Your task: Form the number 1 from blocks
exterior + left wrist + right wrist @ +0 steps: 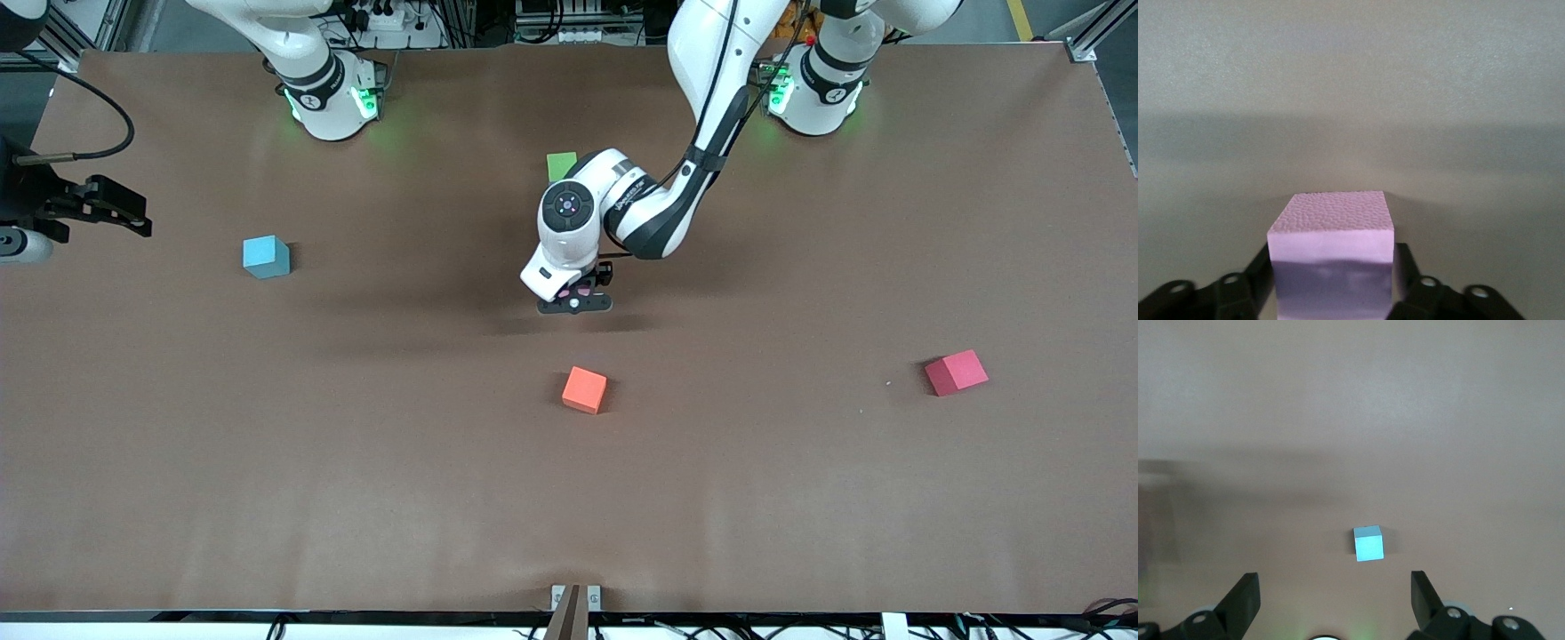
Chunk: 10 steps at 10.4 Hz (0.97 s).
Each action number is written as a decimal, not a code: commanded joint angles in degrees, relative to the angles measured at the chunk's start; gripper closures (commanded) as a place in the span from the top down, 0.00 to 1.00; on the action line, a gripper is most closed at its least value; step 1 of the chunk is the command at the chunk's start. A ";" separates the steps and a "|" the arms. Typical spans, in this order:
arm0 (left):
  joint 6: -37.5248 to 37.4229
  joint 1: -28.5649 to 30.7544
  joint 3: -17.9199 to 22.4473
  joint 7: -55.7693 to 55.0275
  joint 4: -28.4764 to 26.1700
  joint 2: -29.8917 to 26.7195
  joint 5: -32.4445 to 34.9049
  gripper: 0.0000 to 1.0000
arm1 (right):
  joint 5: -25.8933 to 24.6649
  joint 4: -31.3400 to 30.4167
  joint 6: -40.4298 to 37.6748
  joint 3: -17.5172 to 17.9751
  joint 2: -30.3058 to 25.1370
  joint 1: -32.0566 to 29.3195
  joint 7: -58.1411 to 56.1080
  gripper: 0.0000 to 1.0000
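Observation:
A light pink block (1331,230) stands between the fingers (1403,267) of my left gripper (1331,273). The fingers flank its two sides closely and the jaws look slightly parted from it. In the front view the left gripper (575,300) is low over the middle of the table, with only a bit of pink block (580,290) showing under the hand. A green block (561,165) lies farther from the front camera, partly covered by the left arm. My right gripper (133,213) waits open at the right arm's end of the table, empty (1335,593).
A light-blue cube (266,257) (1368,543) lies near the right gripper. An orange cube (584,389) sits nearer the front camera than the left gripper. A red cube (956,372) lies toward the left arm's end. The brown table mat (356,462) covers the surface.

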 commanded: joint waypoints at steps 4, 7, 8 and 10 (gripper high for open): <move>-0.39 0.97 11.64 -4.99 0.96 -10.36 2.66 1.00 | -0.94 1.37 -0.67 0.20 0.64 0.02 -0.47 1.00; -5.11 9.63 13.96 1.73 0.70 -18.18 4.59 1.00 | -0.85 1.37 -0.59 0.20 0.99 0.02 -0.12 1.00; -9.14 14.72 13.44 8.56 0.61 -21.35 4.60 1.00 | -1.03 1.37 -0.50 0.20 0.99 0.02 0.06 1.00; -18.80 28.83 6.45 25.26 0.52 -27.06 4.60 1.00 | -1.03 1.37 -0.41 0.20 0.99 -0.07 0.15 1.00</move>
